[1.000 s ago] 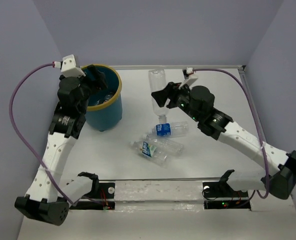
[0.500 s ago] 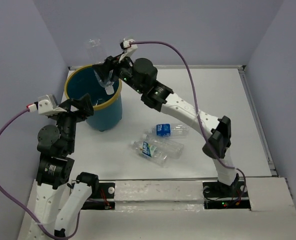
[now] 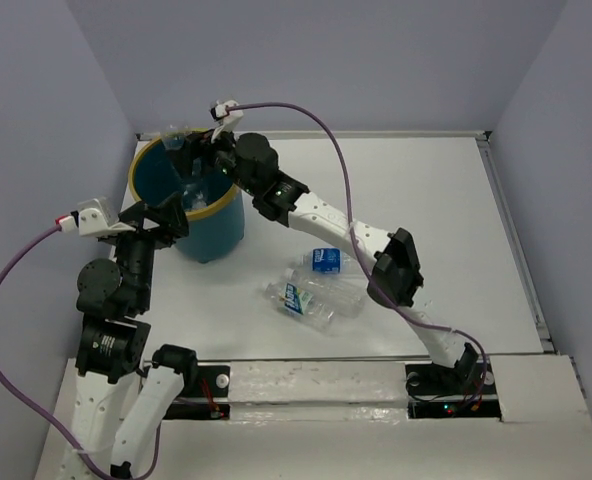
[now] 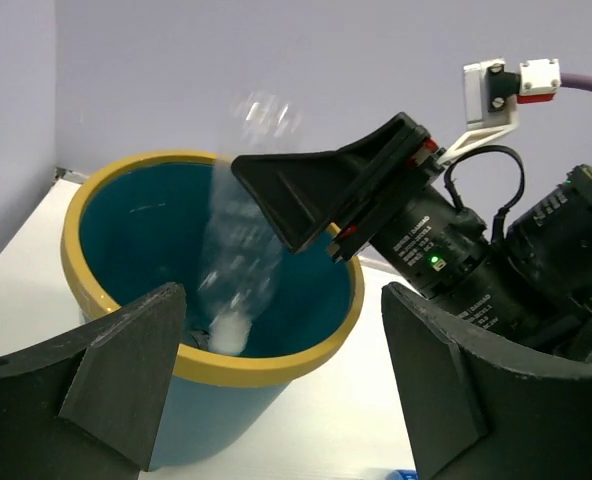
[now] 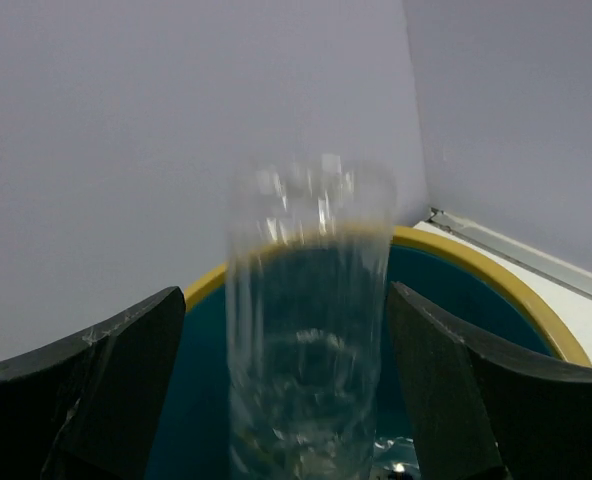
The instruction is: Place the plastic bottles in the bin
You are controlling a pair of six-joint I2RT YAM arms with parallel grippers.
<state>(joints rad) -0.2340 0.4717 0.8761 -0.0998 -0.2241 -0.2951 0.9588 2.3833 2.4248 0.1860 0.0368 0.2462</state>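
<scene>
Lying near-right of the bin (image 3: 211,235), three plastic bottles (image 3: 316,298) are counted: light, thin-walled, slick, judged best pinched gently across the body. Just nearer than the bin, the left gripper (image 4: 281,293) is spread, empty. Over the one bin, the right gripper (image 5: 284,295) is spread clear of a fourth bottle (image 5: 306,330), blurred, judged dropping in.

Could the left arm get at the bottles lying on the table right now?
Probably yes: the left gripper is open beside the bin, and nothing lies between it and the bottles. The right arm crosses close by them, though.
</scene>
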